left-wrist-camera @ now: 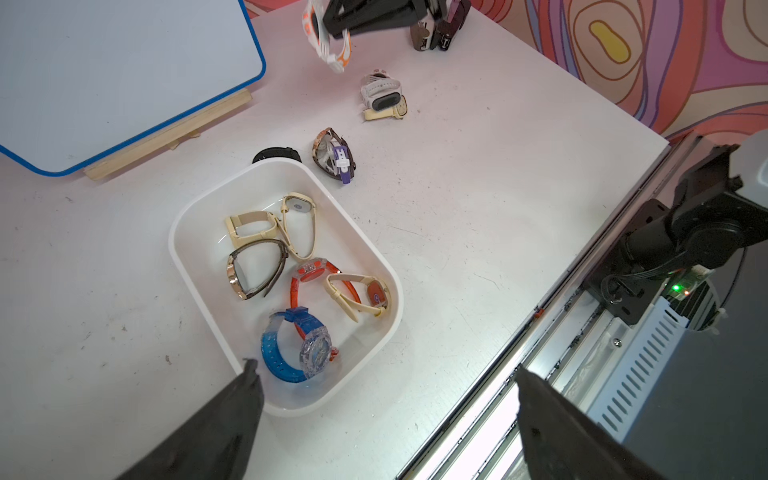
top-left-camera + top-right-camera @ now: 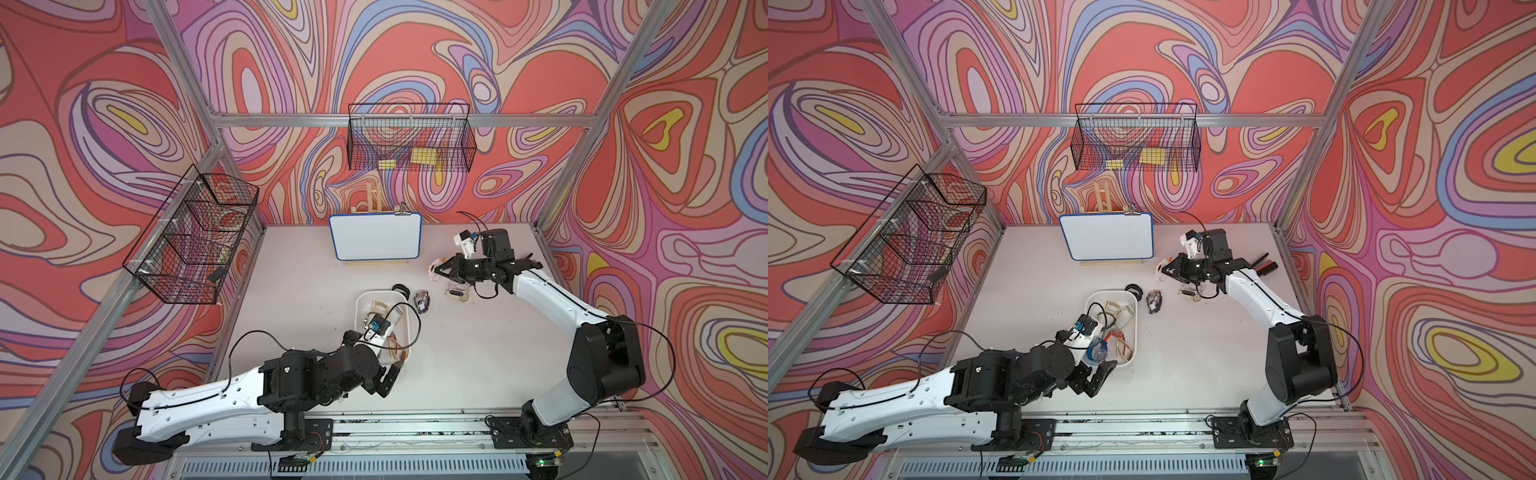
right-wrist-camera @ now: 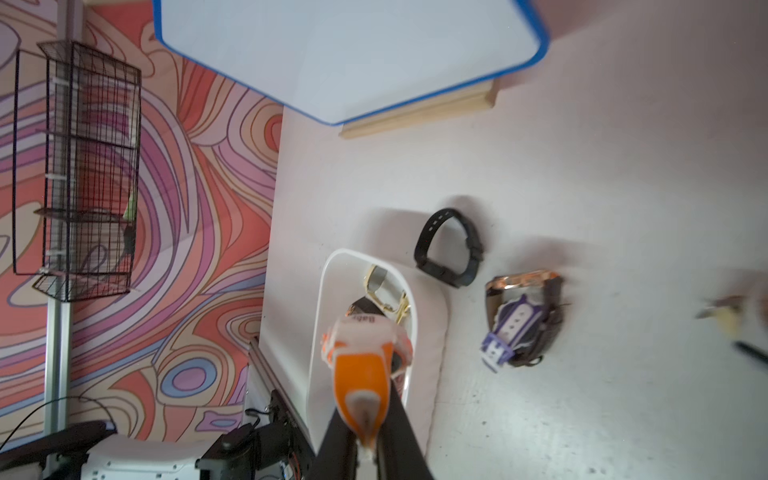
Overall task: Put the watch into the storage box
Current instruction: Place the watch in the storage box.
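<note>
1. Task item: the orange-and-white watch point(image 3: 360, 365) is clear of the desk point(image 1: 478, 208), carried in the right hand point(image 3: 365, 440). It is near the whiteboard point(image 1: 104, 75) and well apart from the storage box point(image 1: 199, 237).
2. Right hand: closed on the watch's orange strap, with the case hanging beyond the fingertips.
3. Left hand point(image 1: 384, 370): jaws spread wide and holding nothing, above the near end of the box.
4. Box contents: several watches already lie inside, and free floor remains toward its far end.
5. Handling, as judged: light; stiff case on a springy plastic strap buckled into a loop. The smooth strap may slide or pivot in the grip, so the case could swing.
6. Recommended hold: across the strap close to the case, or on the case sides.
7. Fragility: the face may scratch, so release low over bare floor.
</note>
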You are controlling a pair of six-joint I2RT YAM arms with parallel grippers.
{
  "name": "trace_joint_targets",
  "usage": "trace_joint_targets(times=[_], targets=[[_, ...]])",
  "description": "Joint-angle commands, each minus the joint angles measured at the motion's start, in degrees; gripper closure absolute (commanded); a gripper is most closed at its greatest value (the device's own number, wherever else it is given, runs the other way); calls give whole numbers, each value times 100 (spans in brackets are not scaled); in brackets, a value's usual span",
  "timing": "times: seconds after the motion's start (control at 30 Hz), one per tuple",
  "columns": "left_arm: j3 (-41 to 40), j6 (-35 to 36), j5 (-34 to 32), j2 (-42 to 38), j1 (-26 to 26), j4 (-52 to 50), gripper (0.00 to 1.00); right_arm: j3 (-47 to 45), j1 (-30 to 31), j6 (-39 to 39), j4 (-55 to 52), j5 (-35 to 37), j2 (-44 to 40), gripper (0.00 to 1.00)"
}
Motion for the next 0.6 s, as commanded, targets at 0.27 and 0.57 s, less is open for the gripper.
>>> trace_joint_targets(times=[0.27, 0.57], targets=[[282, -134, -555, -477, -32, -773, 1, -378, 2041, 1211, 1566, -94, 685, 86], [229, -256, -651, -579, -27, -913, 1, 68, 2342, 1323, 1782, 36, 1767, 86]])
